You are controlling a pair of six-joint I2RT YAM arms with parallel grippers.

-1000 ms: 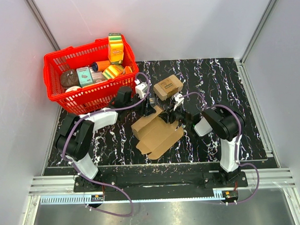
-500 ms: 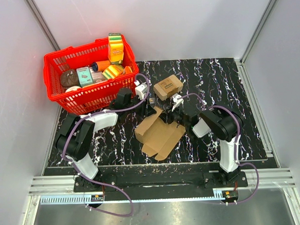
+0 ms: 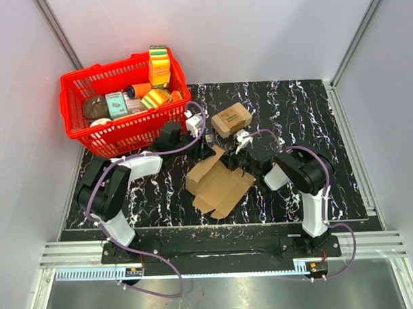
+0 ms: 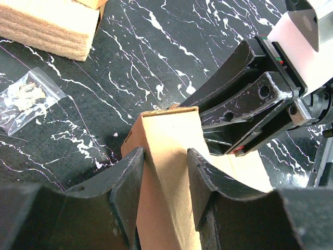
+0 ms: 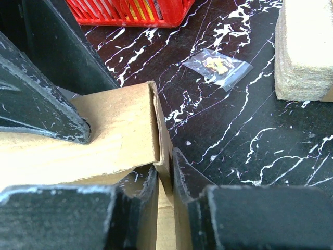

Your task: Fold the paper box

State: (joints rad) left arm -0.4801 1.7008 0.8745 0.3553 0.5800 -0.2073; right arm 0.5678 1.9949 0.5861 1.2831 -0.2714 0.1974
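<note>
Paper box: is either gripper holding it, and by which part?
Both hold the paper box. The left gripper clamps a raised folded flap at its far end; the right gripper pinches the thin edge of a neighbouring flap there.

Plastic bag (image 5: 217,66) contents too small to tell, paper box (image 4: 169,151) cropped below, smaller cardboard box (image 5: 304,52) cropped right.

Boxed-in table (image 3: 313,103) under soft, even light.
Surfaced in black with white marble veining; closed in at the back and both sides by plain pale walls (image 3: 256,31); framed by slanting aluminium struts (image 3: 56,31), with a ribbed metal rail (image 3: 216,243) along the near edge.
</note>
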